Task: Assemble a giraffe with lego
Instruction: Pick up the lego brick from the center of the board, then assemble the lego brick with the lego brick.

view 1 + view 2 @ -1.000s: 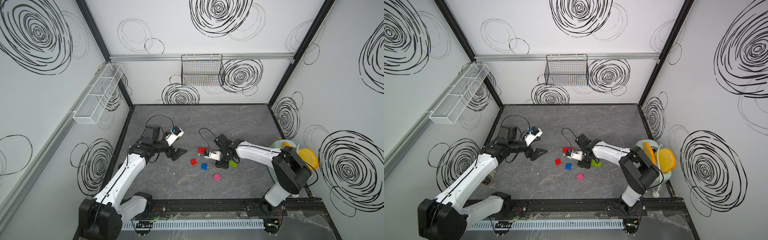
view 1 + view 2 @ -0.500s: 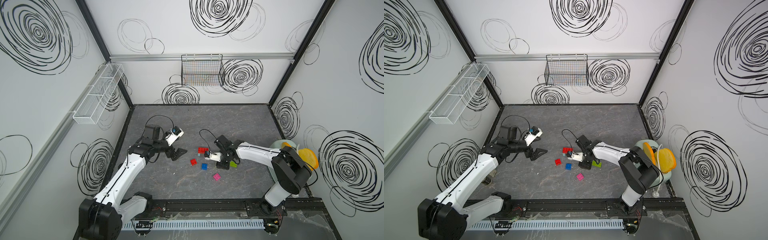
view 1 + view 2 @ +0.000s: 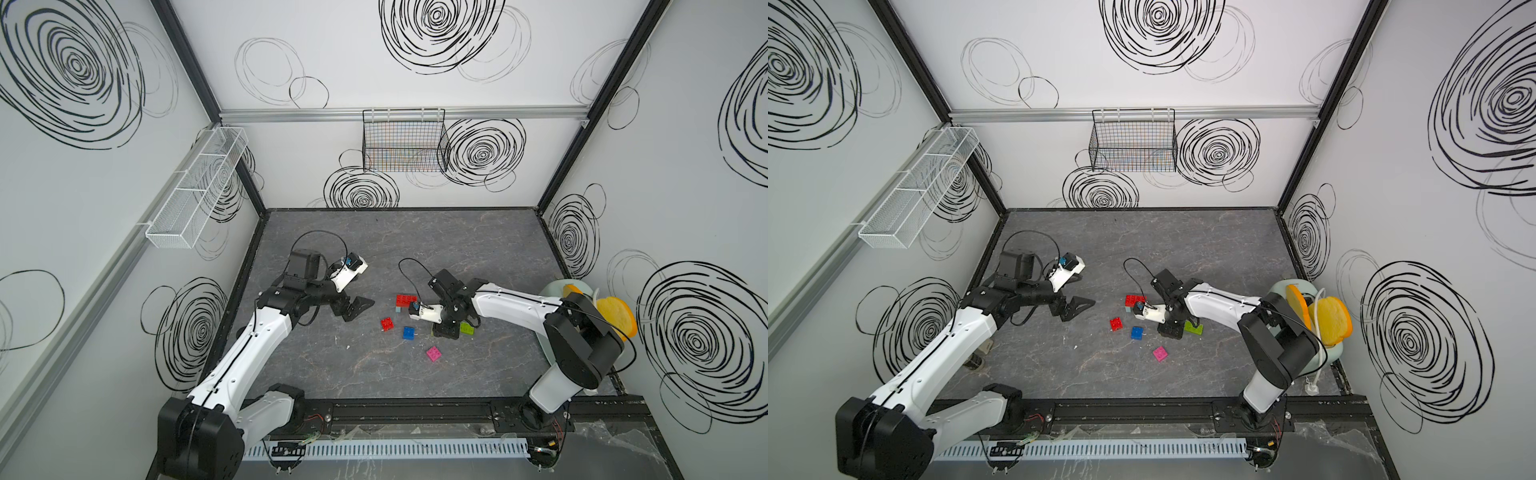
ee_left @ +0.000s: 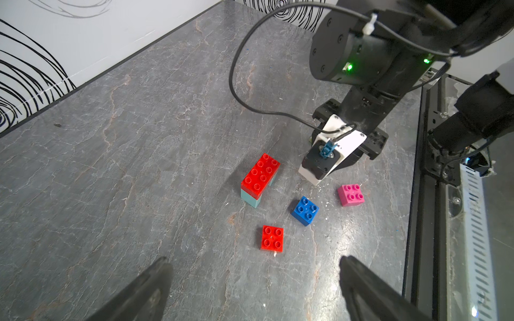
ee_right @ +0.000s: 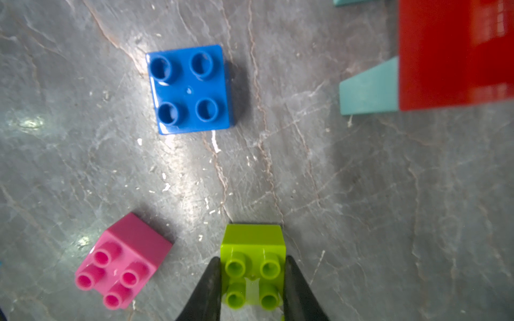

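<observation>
Meanwhile, in both top views the left gripper point(image 3: 359, 309) hangs wide open, unmoved, left of the half-built red-and-light-blue brick giraffe point(image 3: 405, 301). In the right wrist view, the right gripper point(image 5: 252, 258) has narrowed onto a small lime-green studded plastic brick point(image 5: 253, 239).

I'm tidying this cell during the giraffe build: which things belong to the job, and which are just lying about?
Job: long red brick on light-blue bricks, small red brick, blue brick, pink brick, lime brick.
Lying about: wire basket, white mesh tray, orange-yellow discs.
</observation>
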